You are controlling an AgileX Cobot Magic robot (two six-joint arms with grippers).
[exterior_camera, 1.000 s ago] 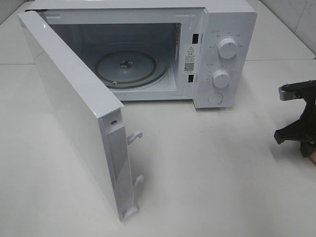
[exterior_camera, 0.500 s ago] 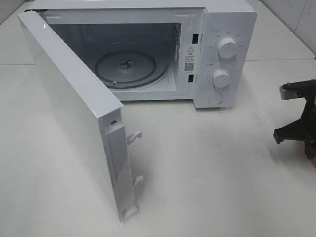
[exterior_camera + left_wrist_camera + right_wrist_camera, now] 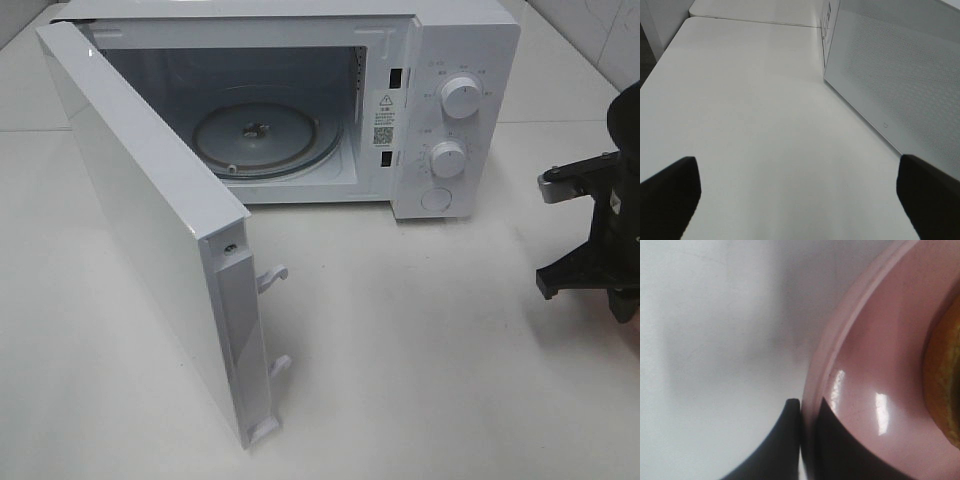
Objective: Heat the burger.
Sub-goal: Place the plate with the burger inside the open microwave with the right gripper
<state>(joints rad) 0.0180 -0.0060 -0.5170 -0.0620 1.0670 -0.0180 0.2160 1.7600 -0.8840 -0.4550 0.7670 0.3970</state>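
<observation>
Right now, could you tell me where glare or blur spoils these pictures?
Right wrist: the pink plate is soft with two glare spots, the burger a blur. Left wrist: the left gripper is two dark blurs. Exterior high: evenly lit, the microwave sharp.

The frame edge cuts off the burger [image 3: 945, 385] and the pink plate [image 3: 875, 350], both blurred.
</observation>
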